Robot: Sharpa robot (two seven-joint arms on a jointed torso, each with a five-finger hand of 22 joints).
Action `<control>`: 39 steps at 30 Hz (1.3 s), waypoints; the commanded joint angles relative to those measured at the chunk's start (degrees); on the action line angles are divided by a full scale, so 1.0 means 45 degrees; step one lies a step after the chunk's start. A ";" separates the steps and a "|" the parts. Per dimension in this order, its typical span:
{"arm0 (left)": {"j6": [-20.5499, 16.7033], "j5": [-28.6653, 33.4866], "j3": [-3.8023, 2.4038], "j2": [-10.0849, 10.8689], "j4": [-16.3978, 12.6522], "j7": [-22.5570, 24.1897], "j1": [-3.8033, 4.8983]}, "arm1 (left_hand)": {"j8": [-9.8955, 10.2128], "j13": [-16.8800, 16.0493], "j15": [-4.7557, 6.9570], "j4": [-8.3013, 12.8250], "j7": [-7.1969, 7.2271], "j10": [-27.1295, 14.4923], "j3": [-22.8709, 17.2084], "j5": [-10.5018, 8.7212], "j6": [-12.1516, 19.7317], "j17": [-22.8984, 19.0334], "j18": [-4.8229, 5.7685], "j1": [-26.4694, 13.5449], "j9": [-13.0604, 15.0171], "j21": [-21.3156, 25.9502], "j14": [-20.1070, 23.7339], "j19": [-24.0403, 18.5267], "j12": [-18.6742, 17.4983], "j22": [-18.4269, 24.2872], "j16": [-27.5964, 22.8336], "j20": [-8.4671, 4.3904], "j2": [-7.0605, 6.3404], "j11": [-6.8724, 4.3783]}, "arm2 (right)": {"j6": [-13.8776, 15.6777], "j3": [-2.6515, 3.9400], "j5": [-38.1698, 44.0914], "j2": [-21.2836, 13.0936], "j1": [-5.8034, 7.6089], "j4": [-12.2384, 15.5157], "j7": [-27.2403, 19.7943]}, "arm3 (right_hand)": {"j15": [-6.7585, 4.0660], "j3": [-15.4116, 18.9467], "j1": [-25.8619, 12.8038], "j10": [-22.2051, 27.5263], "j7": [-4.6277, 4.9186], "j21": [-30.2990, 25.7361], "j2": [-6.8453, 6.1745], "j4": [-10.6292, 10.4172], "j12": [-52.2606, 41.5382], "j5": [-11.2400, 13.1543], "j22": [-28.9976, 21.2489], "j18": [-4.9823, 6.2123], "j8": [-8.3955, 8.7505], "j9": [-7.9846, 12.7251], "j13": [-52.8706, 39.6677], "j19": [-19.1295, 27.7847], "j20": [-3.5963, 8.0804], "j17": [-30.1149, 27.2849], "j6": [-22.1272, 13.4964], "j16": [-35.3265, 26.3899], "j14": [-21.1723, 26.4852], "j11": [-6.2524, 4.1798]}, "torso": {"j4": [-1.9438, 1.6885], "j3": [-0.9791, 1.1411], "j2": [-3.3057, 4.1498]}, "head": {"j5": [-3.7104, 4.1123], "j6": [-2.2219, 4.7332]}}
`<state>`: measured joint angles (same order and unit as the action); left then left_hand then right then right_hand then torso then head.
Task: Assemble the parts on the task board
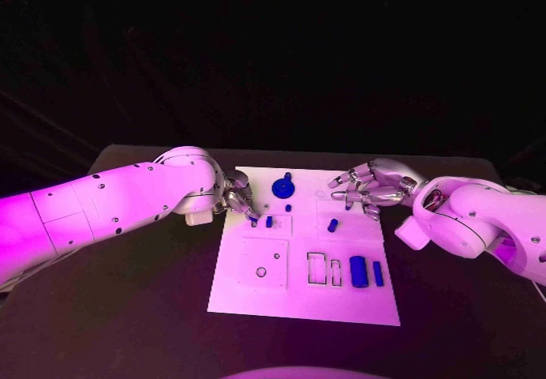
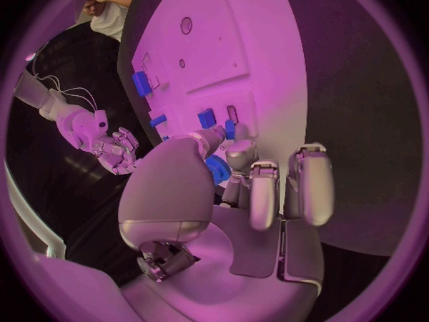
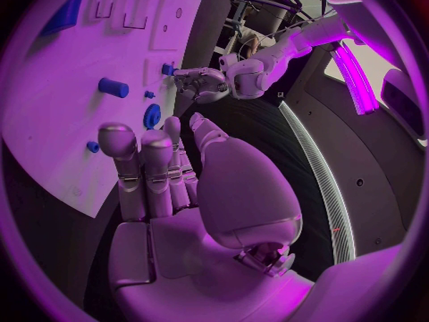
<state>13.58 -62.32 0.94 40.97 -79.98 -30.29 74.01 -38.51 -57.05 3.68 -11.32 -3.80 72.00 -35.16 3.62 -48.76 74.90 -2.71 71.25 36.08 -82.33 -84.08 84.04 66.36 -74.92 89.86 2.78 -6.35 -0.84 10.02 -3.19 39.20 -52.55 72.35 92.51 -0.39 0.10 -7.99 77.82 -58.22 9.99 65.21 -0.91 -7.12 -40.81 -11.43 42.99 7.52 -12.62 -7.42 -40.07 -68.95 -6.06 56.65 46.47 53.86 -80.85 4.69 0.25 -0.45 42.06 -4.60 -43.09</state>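
The white task board (image 1: 301, 296) lies in the middle of the table. My left hand (image 1: 239, 197) reaches over the board's far left part. Its thumb and a finger pinch a small blue part (image 1: 252, 223) beside a second small part (image 1: 270, 222); the wrist view shows the pinched part (image 2: 229, 129) at the fingertips (image 2: 242, 150). A blue gear (image 1: 283, 187) sits at the far end of the board, with a small peg (image 1: 288, 208) below it. A blue cylinder (image 1: 332, 225) lies mid-board. My right hand (image 1: 366, 189) hovers over the far right corner, fingers spread and holding nothing.
Two blue blocks (image 1: 358, 271) (image 1: 378, 273) stand at the board's near right, beside two empty slots (image 1: 317, 268). Round holes (image 1: 260, 272) mark the near left. Black table (image 1: 136, 316) surrounds the board on all sides.
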 commanded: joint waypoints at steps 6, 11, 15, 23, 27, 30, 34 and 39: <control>0.0743 -0.0133 -0.0002 0.0037 -0.0120 -0.0225 -0.0090 | -0.0075 -0.0024 0.0091 0.1080 0.0113 0.0126 -0.1171 0.0021 -0.0148 0.3355 0.0111 -0.0105 0.0008 -0.0053 -0.1315 0.0425 0.0083 -0.1729 0.0031 -0.0115 0.0029 0.0011 | -0.0102 -0.0002 0.0112 -0.0010 -0.0018 -0.0026 -0.0034 | 0.0003 0.0047 -0.0079 0.0106 -0.0009 -0.0080 0.0063 -0.0048 -0.0073 -0.0066 0.0010 0.0239 -0.0086 -0.0014 0.0024 0.0067 0.0021 0.0021 -0.0097 -0.0033 0.0051 0.0018 | -0.0023 0.0003 0.0003 | 0.0020 -0.0050; 0.0821 -0.0169 -0.0001 0.0072 -0.0192 -0.0345 -0.0104 | -0.0101 -0.0133 0.0101 0.1063 0.0132 0.0205 -0.1142 0.0021 -0.0187 0.3355 0.0123 -0.0151 0.0007 -0.0093 -0.1315 0.0450 0.0167 -0.1771 0.0031 -0.0124 0.0052 -0.0004 | -0.0127 -0.0002 0.0112 -0.0014 -0.0020 -0.0051 -0.0037 | 0.0003 0.0059 -0.0093 0.0105 -0.0009 -0.0080 0.0066 -0.0065 -0.0080 -0.0060 0.0015 0.0238 -0.0095 -0.0017 0.0028 0.0063 0.0020 0.0013 -0.0101 -0.0044 0.0054 0.0019 | -0.0020 -0.0006 0.0008 | 0.0031 -0.0036; 0.0899 -0.0180 -0.0001 0.0084 -0.0223 -0.0433 -0.0112 | -0.0123 -0.0094 0.0108 0.1055 0.0146 0.0198 -0.1124 0.0021 -0.0214 0.3355 0.0121 -0.0179 0.0009 -0.0087 -0.1315 0.0448 0.0143 -0.1766 0.0031 -0.0131 0.0063 -0.0015 | -0.0150 -0.0002 0.0112 -0.0011 -0.0022 -0.0070 -0.0046 | 0.0003 0.0059 -0.0093 0.0105 -0.0009 -0.0080 0.0066 -0.0065 -0.0080 -0.0060 0.0015 0.0238 -0.0095 -0.0017 0.0028 0.0063 0.0020 0.0013 -0.0101 -0.0044 0.0054 0.0019 | -0.0014 -0.0009 0.0000 | 0.0009 -0.0064; 0.0992 -0.0194 -0.0002 0.0102 -0.0235 -0.0494 -0.0117 | -0.0162 -0.0076 0.0121 0.1053 0.0171 0.0213 -0.1094 0.0023 -0.0261 0.3355 0.0122 -0.0221 0.0014 -0.0087 -0.1315 0.0450 0.0138 -0.1769 0.0031 -0.0142 0.0073 -0.0036 | -0.0189 -0.0002 0.0112 0.0007 -0.0029 -0.0128 -0.0070 | 0.0003 0.0059 -0.0093 0.0105 -0.0009 -0.0080 0.0066 -0.0065 -0.0080 -0.0060 0.0015 0.0238 -0.0095 -0.0017 0.0028 0.0063 0.0020 0.0013 -0.0101 -0.0044 0.0054 0.0019 | -0.0023 0.0000 -0.0002 | -0.0020 -0.0061; 0.1023 -0.0197 -0.0002 0.0091 -0.0226 -0.0573 -0.0120 | -0.0194 -0.0097 0.0138 0.1031 0.0194 0.0251 -0.1036 0.0020 -0.0302 0.3355 0.0123 -0.0310 0.0010 -0.0090 -0.1315 0.0456 0.0157 -0.1777 0.0031 -0.0157 0.0062 -0.0055 | -0.0187 -0.0002 0.0112 0.0008 -0.0032 -0.0129 -0.0082 | 0.0003 0.0059 -0.0093 0.0105 -0.0009 -0.0080 0.0066 -0.0065 -0.0080 -0.0060 0.0015 0.0238 -0.0095 -0.0017 0.0028 0.0063 0.0020 0.0013 -0.0101 -0.0044 0.0054 0.0019 | -0.0018 0.0000 0.0001 | -0.0003 -0.0037; 0.1089 -0.0200 -0.0003 0.0077 -0.0221 -0.0649 -0.0121 | -0.0217 -0.0112 0.0154 0.0996 0.0216 0.0284 -0.0983 0.0020 -0.0342 0.3355 0.0125 -0.0399 0.0001 -0.0095 -0.1315 0.0463 0.0170 -0.1785 0.0031 -0.0171 0.0073 -0.0072 | -0.0186 -0.0002 0.0112 0.0012 -0.0033 -0.0125 -0.0087 | 0.0003 0.0059 -0.0093 0.0105 -0.0009 -0.0080 0.0066 -0.0065 -0.0080 -0.0060 0.0015 0.0238 -0.0095 -0.0017 0.0028 0.0063 0.0020 0.0013 -0.0101 -0.0044 0.0054 0.0019 | -0.0004 0.0004 0.0000 | -0.0014 -0.0045; 0.1132 -0.0203 -0.0003 0.0054 -0.0215 -0.0706 -0.0122 | -0.0234 -0.0106 0.0171 0.0951 0.0241 0.0303 -0.0887 0.0013 -0.0379 0.3355 0.0127 -0.0521 -0.0017 -0.0094 -0.1315 0.0467 0.0165 -0.1791 0.0031 -0.0189 0.0053 -0.0090 | -0.0175 -0.0002 0.0112 0.0005 -0.0034 -0.0123 -0.0097 | 0.0003 0.0059 -0.0093 0.0105 -0.0009 -0.0080 0.0066 -0.0065 -0.0080 -0.0060 0.0015 0.0238 -0.0095 -0.0017 0.0028 0.0063 0.0020 0.0013 -0.0101 -0.0044 0.0054 0.0019 | -0.0012 0.0005 0.0006 | -0.0013 -0.0059; 0.1226 -0.0264 -0.0003 -0.0014 -0.0181 -0.0752 -0.0122 | -0.0245 -0.0110 0.0203 0.0840 0.0287 0.0335 -0.0581 0.0005 -0.0450 0.3355 0.0133 -0.0784 -0.0074 -0.0107 -0.1315 0.0482 0.0163 -0.1816 0.0031 -0.0221 -0.0023 -0.0126 | -0.0151 -0.0002 0.0112 -0.0020 -0.0034 -0.0107 -0.0105 | 0.0003 0.0059 -0.0093 0.0105 -0.0009 -0.0080 0.0066 -0.0065 -0.0080 -0.0060 0.0015 0.0238 -0.0095 -0.0017 0.0028 0.0063 0.0020 0.0013 -0.0101 -0.0044 0.0054 0.0019 | -0.0016 0.0009 -0.0002 | -0.0049 -0.0067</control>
<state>16.48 -63.04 0.67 41.06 -80.85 -32.36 73.78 -39.26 -57.51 4.09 -9.09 -3.46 73.12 -36.65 3.53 -49.29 74.93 -2.70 68.23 35.79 -82.55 -84.07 83.84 66.91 -74.91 89.86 2.15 -6.54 -1.34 9.95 -3.20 39.26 -52.65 72.24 91.94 -0.47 0.10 -7.84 77.82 -58.26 9.97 65.21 -0.91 -7.27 -40.81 -11.43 43.00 7.52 -12.85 -7.44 -40.02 -68.95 -6.06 56.68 46.49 53.86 -80.85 4.74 0.18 -0.42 42.06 -4.66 -43.37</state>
